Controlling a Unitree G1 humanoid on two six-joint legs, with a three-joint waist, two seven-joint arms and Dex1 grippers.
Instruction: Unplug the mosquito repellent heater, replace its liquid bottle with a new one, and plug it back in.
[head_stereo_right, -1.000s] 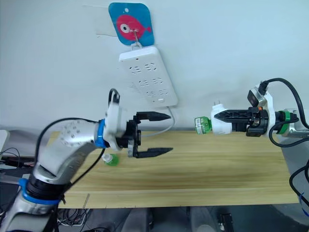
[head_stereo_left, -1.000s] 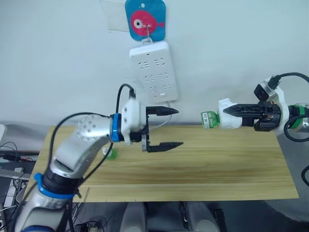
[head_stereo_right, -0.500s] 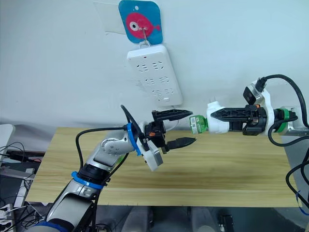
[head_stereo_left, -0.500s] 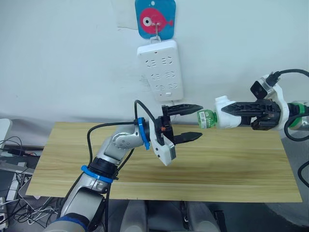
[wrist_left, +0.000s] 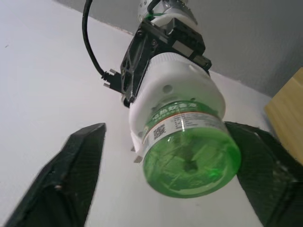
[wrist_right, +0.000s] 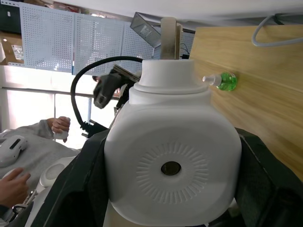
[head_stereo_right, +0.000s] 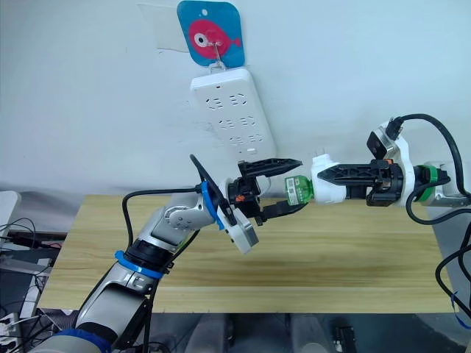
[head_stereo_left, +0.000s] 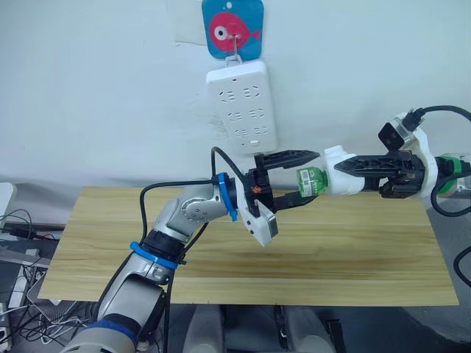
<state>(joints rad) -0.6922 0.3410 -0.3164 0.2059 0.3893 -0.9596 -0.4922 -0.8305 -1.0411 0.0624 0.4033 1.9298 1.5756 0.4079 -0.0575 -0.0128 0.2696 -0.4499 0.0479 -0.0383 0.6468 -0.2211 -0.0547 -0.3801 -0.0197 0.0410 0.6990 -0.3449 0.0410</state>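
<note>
Mosquito repellent heater (head_stereo_left: 343, 180), right of centre frame, held in air above wooden table (head_stereo_left: 353, 257), green liquid bottle (head_stereo_left: 310, 180) screwed in, pointing toward frame centre. My right gripper (head_stereo_left: 352, 170) clamped on heater's white body, fingers along both sides. My left gripper (head_stereo_left: 298, 176) spread wide around bottle: upper finger above it, lower finger (head_stereo_left: 288, 199) below; left wrist view shows gap only on the left, right finger right up against bottle. Power strip (head_stereo_left: 241, 107) on wall, upper centre. Second green bottle (wrist_right: 221, 80) standing upright on table.
</note>
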